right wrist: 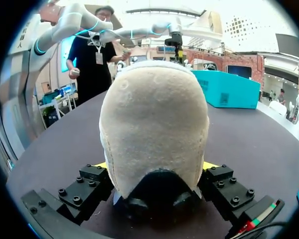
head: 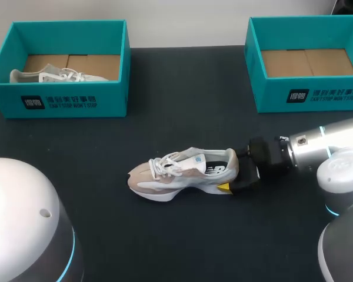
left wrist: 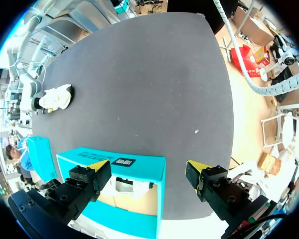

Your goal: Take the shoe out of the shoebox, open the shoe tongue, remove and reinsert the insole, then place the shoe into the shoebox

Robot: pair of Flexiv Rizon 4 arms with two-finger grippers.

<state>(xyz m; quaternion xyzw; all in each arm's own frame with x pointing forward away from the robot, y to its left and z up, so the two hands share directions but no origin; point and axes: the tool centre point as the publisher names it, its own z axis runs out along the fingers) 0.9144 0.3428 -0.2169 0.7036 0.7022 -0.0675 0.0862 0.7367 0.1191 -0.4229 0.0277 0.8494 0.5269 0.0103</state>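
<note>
two arms, one at work. the right arm lies low and level, coming in from the right. the right gripper is clamped on the heel of the shoe, a yellow tip pressed to each side. the left gripper hangs spread wide above the left box, which holds a second shoe. the gripped shoe stands on its sole mid-table, well apart from the left box and the right box, toe toward my left. it is beige and white, with white laces.

Right gripper clamps the heel of the shoe; left gripper hangs high, jaws wide apart.
</note>
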